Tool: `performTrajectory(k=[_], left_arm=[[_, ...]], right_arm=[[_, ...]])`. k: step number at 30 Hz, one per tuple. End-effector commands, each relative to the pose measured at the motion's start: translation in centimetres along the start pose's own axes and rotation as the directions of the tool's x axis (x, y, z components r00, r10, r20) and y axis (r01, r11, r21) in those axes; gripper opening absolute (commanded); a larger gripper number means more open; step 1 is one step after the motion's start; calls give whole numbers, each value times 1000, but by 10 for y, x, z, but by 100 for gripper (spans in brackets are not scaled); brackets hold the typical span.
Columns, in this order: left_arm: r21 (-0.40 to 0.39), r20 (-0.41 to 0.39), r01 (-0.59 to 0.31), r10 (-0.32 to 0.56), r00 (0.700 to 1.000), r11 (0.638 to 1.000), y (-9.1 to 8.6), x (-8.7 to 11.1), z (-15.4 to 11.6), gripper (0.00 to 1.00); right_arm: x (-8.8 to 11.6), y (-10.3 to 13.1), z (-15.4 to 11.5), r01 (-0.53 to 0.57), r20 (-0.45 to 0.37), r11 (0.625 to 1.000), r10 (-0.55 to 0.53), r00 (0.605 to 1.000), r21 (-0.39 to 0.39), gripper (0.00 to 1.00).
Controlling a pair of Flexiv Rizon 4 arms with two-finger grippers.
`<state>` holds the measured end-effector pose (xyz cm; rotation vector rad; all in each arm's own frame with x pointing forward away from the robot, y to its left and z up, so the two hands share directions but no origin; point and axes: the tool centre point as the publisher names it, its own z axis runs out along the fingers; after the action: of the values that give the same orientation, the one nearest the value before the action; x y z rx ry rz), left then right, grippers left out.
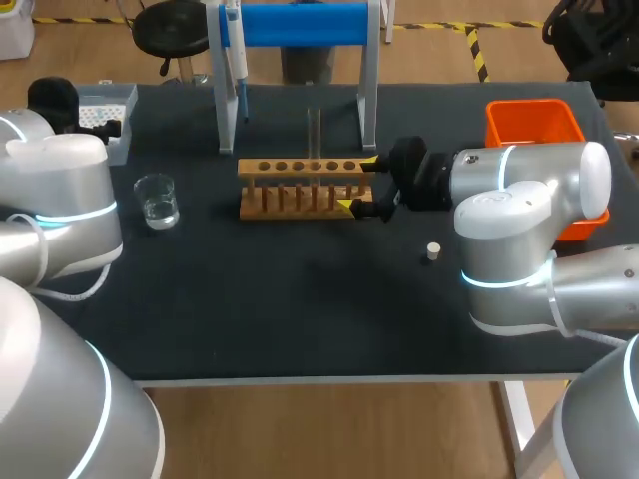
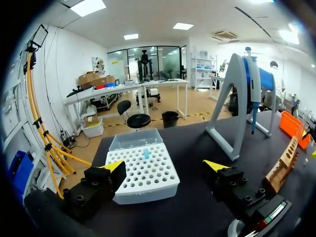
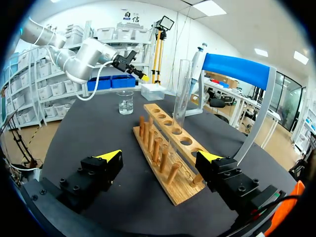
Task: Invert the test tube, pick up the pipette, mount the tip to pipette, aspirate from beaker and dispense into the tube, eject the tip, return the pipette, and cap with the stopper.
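Observation:
A clear test tube (image 1: 314,131) (image 3: 181,98) stands upright in the wooden rack (image 1: 300,188) (image 3: 170,153) at mid table. My right gripper (image 1: 358,185) (image 3: 160,158) is open at the rack's right end, one finger on each side of it, nothing held. My left gripper (image 2: 165,166) hangs open just before the white tip box (image 1: 105,113) (image 2: 143,170), which holds one blue tip (image 2: 146,153). The pipette (image 1: 232,40) (image 2: 253,94) hangs on the stand (image 2: 232,98). A glass beaker (image 1: 158,200) (image 3: 126,102) of clear liquid sits left of the rack. A small white stopper (image 1: 432,251) lies at the front right.
The white stand with a blue roll (image 1: 300,25) (image 3: 237,69) rises right behind the rack. An orange bin (image 1: 534,125) sits at the back right, partly behind my right arm. Dark table surface lies in front of the rack.

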<state>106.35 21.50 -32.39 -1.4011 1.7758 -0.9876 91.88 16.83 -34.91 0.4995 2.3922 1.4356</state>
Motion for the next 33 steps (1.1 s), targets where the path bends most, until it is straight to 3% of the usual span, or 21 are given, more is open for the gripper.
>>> performTrajectory(k=[1, 21, 33], left_arm=[[0, -1, 1, -1, 1000, 1000, 0, 0, 0, 100], [0, -1, 1, -1, 1000, 1000, 0, 0, 0, 100], [-40, -13, -1, 0, 1000, 999, -4, -11, 19, 100]], right_arm=[[0, 0, 0, 0, 0, 1000, 0, 1000, 1, 100], [0, 0, 0, 0, 0, 1000, 0, 1000, 1, 100], [0, 0, 0, 0, 0, 1000, 0, 1000, 1, 100]])
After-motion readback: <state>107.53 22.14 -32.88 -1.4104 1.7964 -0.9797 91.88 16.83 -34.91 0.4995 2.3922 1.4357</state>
